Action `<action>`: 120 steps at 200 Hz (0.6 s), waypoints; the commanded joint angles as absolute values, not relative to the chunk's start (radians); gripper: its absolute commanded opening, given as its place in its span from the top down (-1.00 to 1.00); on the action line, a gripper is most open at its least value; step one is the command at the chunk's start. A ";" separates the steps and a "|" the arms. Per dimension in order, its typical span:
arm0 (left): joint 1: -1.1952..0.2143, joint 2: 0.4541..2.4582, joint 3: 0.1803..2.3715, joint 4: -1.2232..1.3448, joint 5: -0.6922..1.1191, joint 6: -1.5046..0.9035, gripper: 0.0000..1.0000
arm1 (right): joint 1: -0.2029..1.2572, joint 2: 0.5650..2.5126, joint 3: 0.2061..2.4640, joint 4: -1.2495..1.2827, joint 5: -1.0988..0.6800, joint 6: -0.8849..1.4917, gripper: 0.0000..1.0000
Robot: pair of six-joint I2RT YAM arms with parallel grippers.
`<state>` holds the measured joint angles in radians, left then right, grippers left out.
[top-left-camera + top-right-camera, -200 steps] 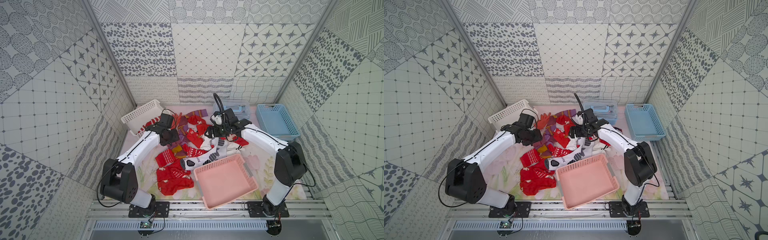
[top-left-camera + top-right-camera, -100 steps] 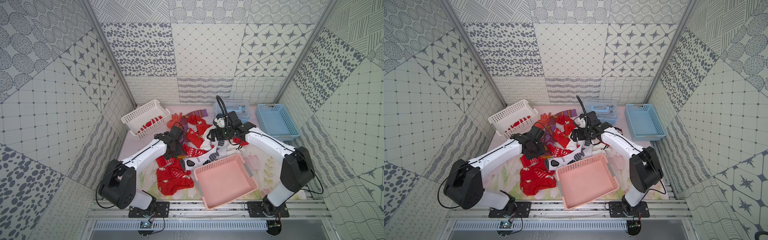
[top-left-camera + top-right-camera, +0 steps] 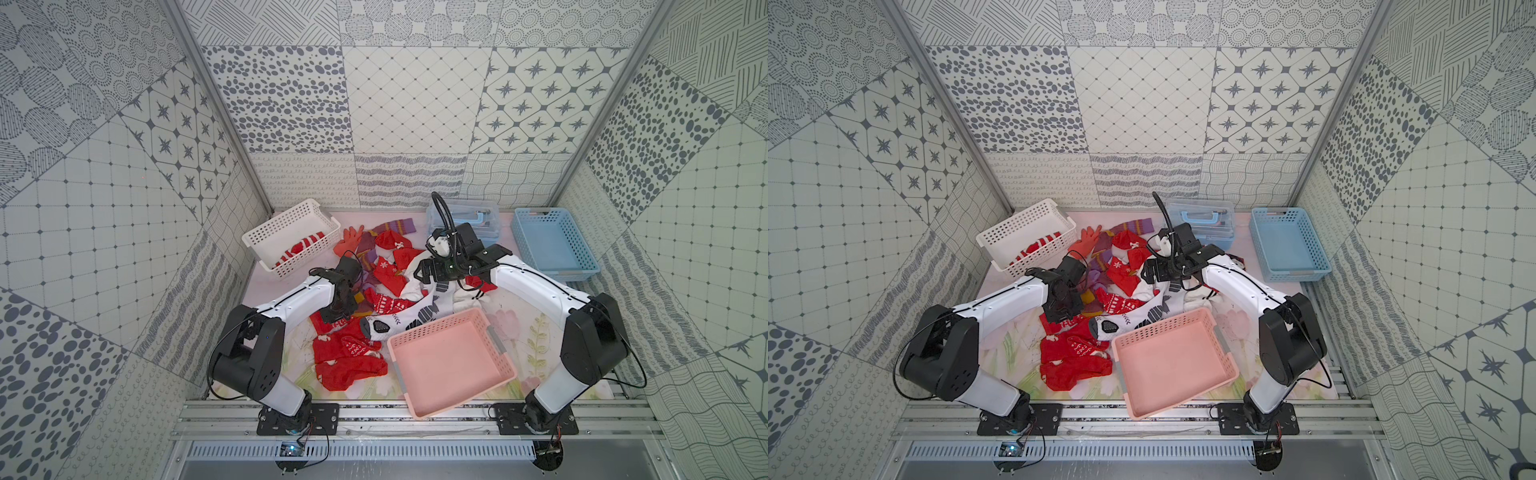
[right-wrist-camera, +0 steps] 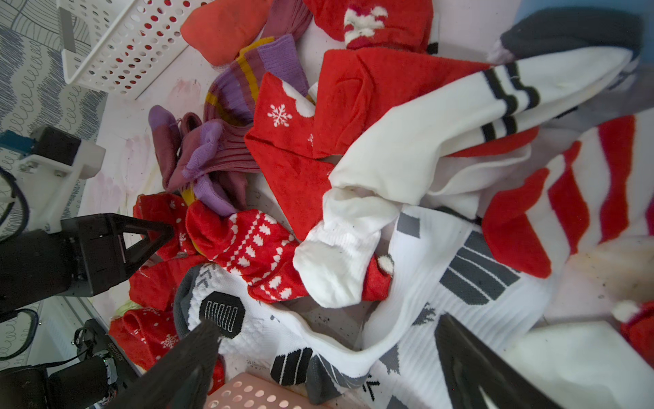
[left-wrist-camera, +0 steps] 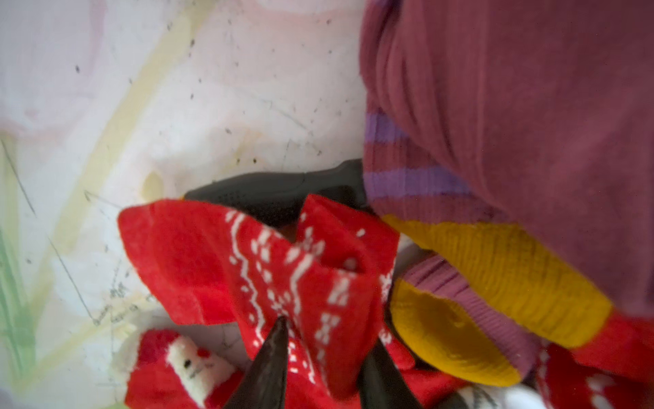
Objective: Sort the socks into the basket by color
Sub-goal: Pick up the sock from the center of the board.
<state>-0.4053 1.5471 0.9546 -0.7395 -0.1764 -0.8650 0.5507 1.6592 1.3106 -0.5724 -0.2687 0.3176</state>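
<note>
Socks lie heaped mid-table: red patterned ones [image 3: 345,357], white ones with black-grey marks [image 3: 419,316], and purple ones with yellow stripes [image 3: 395,226]. One red-and-white striped sock [image 3: 301,245] lies in the white basket [image 3: 307,259]. My left gripper [image 5: 325,333] is down at the left edge of the heap [image 3: 338,309], shut on a fold of a red sock with white pattern [image 5: 198,255]. My right gripper [image 4: 327,322] hangs open over the white socks [image 4: 407,255] behind the pink basket [image 3: 449,365], holding nothing.
The pink basket and the blue basket [image 3: 548,249] at the back right hold nothing. A clear box with a blue handle [image 3: 469,216] stands at the back. An orange-red glove [image 3: 349,241] lies beside the white basket. Patterned walls enclose the table.
My left arm has swung from the white basket toward the near side of the heap, dropped onto a red sock, and its jaws have closed on it. The right gripper shifted slightly and stayed open.
</note>
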 commanded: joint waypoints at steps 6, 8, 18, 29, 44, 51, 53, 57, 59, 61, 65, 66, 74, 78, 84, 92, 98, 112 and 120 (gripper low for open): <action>-0.393 1.556 0.959 -0.746 -0.207 -0.856 0.76 | 0.556 1.646 1.308 -0.559 -0.271 0.289 -0.96; -0.393 1.556 0.960 -0.746 -0.207 -0.855 0.79 | 0.556 1.646 1.308 -0.560 -0.271 0.288 -0.96; -0.394 1.548 0.962 -0.747 -0.206 -0.855 0.96 | 0.557 1.648 1.308 -0.560 -0.272 0.287 -0.96; -0.395 1.538 0.963 -0.751 -0.206 -0.855 1.00 | 0.557 1.651 1.308 -0.558 -0.275 0.287 -0.96; -0.399 1.523 0.973 -0.770 -0.211 -0.852 1.00 | 0.556 1.655 1.311 -0.558 -0.278 0.285 -0.96; -0.403 1.514 0.982 -0.782 -0.217 -0.848 1.00 | 0.557 1.657 1.312 -0.558 -0.280 0.285 -0.96; -0.404 1.512 0.985 -0.786 -0.218 -0.847 1.00 | 0.557 1.657 1.314 -0.558 -0.280 0.285 -0.96; -0.407 1.506 0.989 -0.793 -0.223 -0.844 1.00 | 0.556 1.658 1.313 -0.558 -0.282 0.284 -0.96; -0.409 1.503 0.992 -0.797 -0.224 -0.843 1.00 | 0.557 1.658 1.314 -0.558 -0.282 0.284 -0.96; -0.409 1.500 0.994 -0.801 -0.227 -0.842 1.00 | 0.556 1.658 1.314 -0.558 -0.283 0.284 -0.96; -0.411 1.492 0.999 -0.806 -0.230 -0.839 1.00 | 0.557 1.658 1.315 -0.558 -0.283 0.284 -0.96; -0.411 1.489 1.001 -0.807 -0.230 -0.839 1.00 | 0.557 1.658 1.315 -0.558 -0.283 0.284 -0.96; -0.413 1.474 1.006 -0.811 -0.226 -0.833 1.00 | 0.556 1.660 1.316 -0.558 -0.283 0.282 -0.96; -0.413 1.466 1.010 -0.811 -0.222 -0.829 1.00 | 0.557 1.661 1.316 -0.558 -0.284 0.282 -0.96; -0.413 1.451 1.016 -0.813 -0.217 -0.822 1.00 | 0.557 1.661 1.318 -0.558 -0.284 0.282 -0.96; -0.413 1.434 1.025 -0.818 -0.212 -0.813 1.00 | 0.555 1.663 1.318 -0.557 -0.287 0.282 -0.96; -0.413 1.423 1.036 -0.824 -0.210 -0.805 1.00 | 0.557 1.663 1.320 -0.557 -0.290 0.282 -0.96; -0.413 1.402 1.069 -0.846 -0.206 -0.779 1.00 | 0.556 1.664 1.320 -0.556 -0.293 0.282 -0.96; -0.413 1.392 1.088 -0.860 -0.206 -0.766 1.00 | 0.557 1.665 1.321 -0.557 -0.293 0.283 -0.96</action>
